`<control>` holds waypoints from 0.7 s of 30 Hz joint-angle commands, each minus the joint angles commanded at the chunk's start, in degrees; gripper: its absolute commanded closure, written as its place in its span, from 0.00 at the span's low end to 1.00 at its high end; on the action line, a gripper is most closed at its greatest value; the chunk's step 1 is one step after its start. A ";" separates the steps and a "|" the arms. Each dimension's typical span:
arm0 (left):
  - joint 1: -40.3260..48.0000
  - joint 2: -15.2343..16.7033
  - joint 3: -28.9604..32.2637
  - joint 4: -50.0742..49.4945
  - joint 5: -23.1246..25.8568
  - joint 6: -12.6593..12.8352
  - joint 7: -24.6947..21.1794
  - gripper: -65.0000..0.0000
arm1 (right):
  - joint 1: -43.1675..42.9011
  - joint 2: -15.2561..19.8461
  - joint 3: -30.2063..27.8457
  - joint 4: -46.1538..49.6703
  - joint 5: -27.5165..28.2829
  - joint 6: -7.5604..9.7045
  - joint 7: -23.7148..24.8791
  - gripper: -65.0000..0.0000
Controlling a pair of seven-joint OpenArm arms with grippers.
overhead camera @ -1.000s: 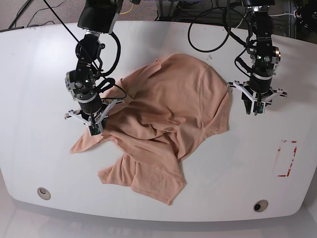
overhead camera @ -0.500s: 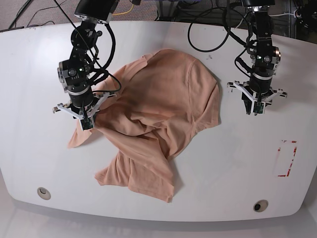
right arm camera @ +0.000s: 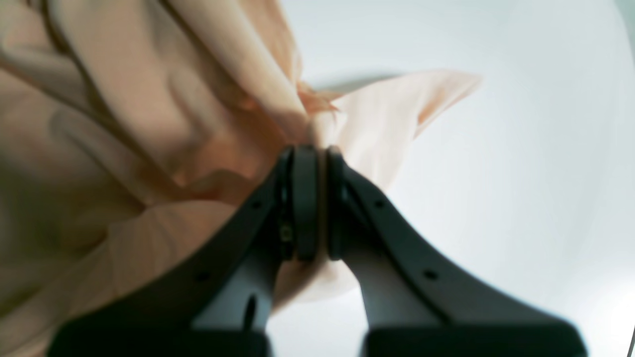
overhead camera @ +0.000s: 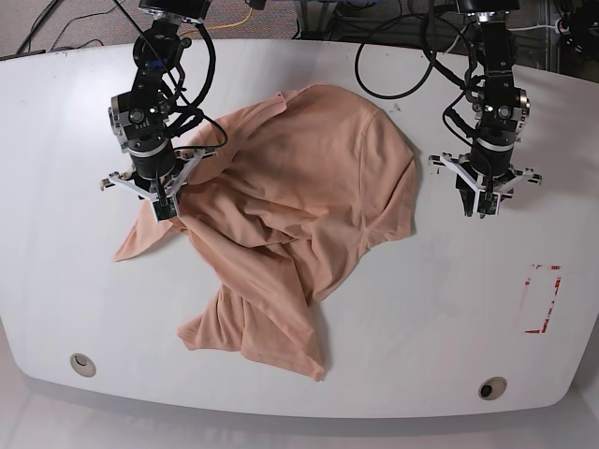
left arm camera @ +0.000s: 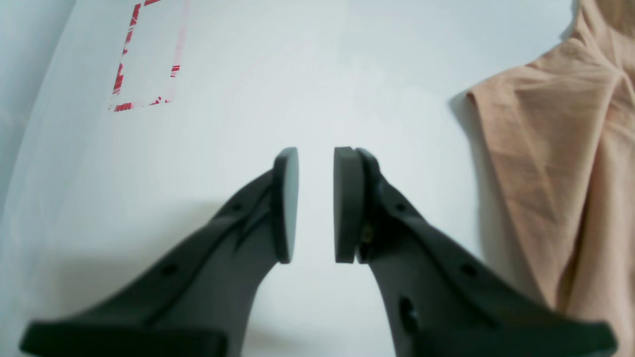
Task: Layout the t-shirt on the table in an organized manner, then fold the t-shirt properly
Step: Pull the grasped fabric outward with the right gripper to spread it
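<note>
The peach t-shirt (overhead camera: 290,215) lies crumpled across the middle of the white table (overhead camera: 449,309). My right gripper (overhead camera: 161,211), on the left of the base view, is shut on a bunched fold of the t-shirt (right arm camera: 208,119) near its left edge. In the right wrist view the gripper (right arm camera: 311,153) pinches the cloth between its pads. My left gripper (overhead camera: 483,211) hangs over bare table to the right of the shirt. In the left wrist view the left gripper (left arm camera: 316,203) is open with a narrow gap and empty, and the shirt's edge (left arm camera: 550,163) lies to its right.
A red tape rectangle (overhead camera: 543,299) marks the table's right side and also shows in the left wrist view (left arm camera: 146,59). Two round grommets (overhead camera: 82,363) (overhead camera: 492,387) sit near the front edge. Cables run along the back edge.
My right gripper has pulled the t-shirt's fold to the left and toward the back, dragging the whole shirt leftward. The left arm has not moved.
</note>
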 joint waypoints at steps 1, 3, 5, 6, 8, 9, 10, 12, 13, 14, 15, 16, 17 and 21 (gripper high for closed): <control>0.00 0.00 0.53 0.09 0.00 0.00 0.00 0.82 | -0.53 0.00 0.70 0.00 0.00 0.00 0.00 1.00; 0.00 0.00 1.05 0.09 -0.09 0.00 0.00 0.82 | -1.23 0.09 1.41 0.09 0.00 0.00 0.00 1.00; -0.62 0.18 1.76 0.09 -0.09 -0.09 0.00 0.82 | -1.49 0.26 1.76 0.26 0.00 0.00 0.00 1.00; -1.14 0.18 2.29 0.09 -0.09 -0.09 0.00 0.82 | -1.67 0.26 1.85 0.35 0.00 0.00 0.00 1.00; -1.85 0.18 3.16 0.00 -0.09 -0.09 0.00 0.81 | -1.93 0.26 1.85 0.53 0.00 0.00 0.00 1.00; -2.20 0.18 3.87 0.00 -0.09 -0.09 0.00 0.78 | -2.11 0.26 1.93 0.53 0.00 0.00 0.00 1.00; -2.29 0.26 4.31 0.00 -0.09 -0.09 0.00 0.76 | -2.46 0.26 1.93 0.53 -0.09 0.00 0.00 1.00; -2.37 0.26 5.63 0.09 -0.09 -0.09 0.00 0.68 | -3.25 0.35 1.93 0.53 -0.09 0.00 0.00 1.00; -2.46 0.35 5.98 0.18 -0.09 -0.09 0.00 0.65 | -3.52 0.35 1.93 0.53 -0.09 0.00 0.00 1.00; -2.90 0.35 6.77 0.18 -0.09 0.00 0.00 0.60 | -3.78 0.79 1.93 0.53 -0.09 0.00 0.00 1.00; -3.34 0.35 7.21 0.09 -0.09 0.00 0.00 0.56 | -3.96 1.05 1.93 0.53 -0.09 0.00 0.00 1.00; -3.69 0.44 7.47 0.09 -0.09 0.09 0.00 0.53 | -3.96 1.14 1.93 0.53 0.00 0.00 0.00 1.00; -4.13 0.88 7.82 0.09 -0.18 0.09 0.00 0.50 | -3.96 1.14 1.93 0.53 0.00 0.00 0.00 1.00; -5.19 3.08 8.00 0.09 -0.18 0.09 0.00 0.43 | -4.04 1.14 1.93 0.35 0.00 0.00 0.00 1.00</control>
